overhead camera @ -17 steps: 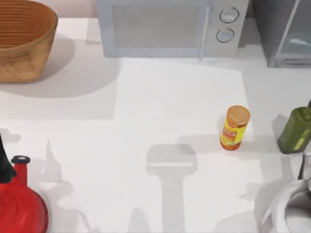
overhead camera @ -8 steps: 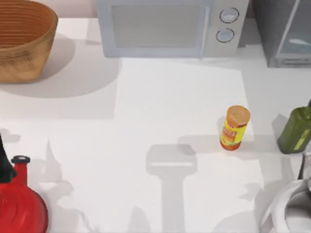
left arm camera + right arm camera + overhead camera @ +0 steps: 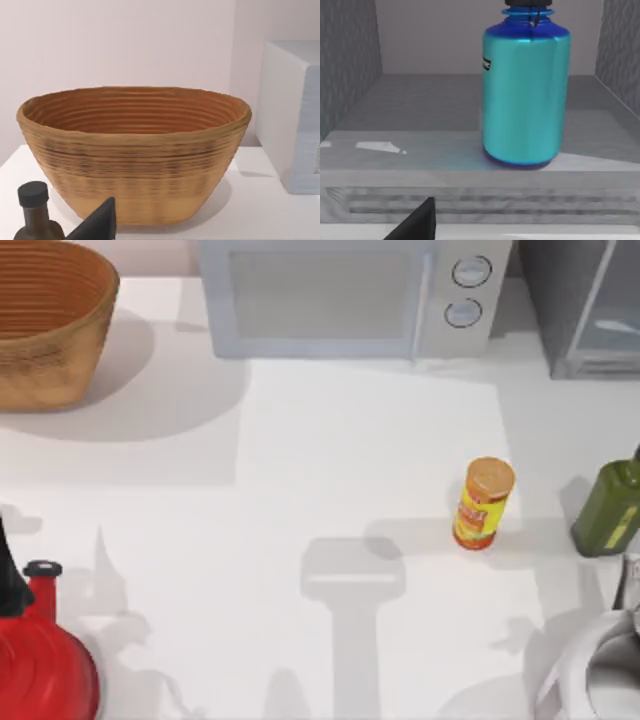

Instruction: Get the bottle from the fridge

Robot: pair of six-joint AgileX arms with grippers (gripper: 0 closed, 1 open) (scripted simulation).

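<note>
Right gripper (image 3: 422,220) pokes in as just a dark fingertip, so I honestly can't tell if it's released or clenched. Straight ahead of it, a bit farther in, the bottle (image 3: 526,87) stands upright on the floor of the fridge (image 3: 350,75), grey walls either side. Left gripper (image 3: 100,222) faces the wicker basket (image 3: 135,150), same story on its grip.

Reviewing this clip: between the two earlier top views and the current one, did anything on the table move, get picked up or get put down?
Nothing visibly changed. The yellow-and-red canister, olive-green bottle, basket, microwave, red kettle and fridge all sit where they were, and nothing was taken hold of or let go.
</note>
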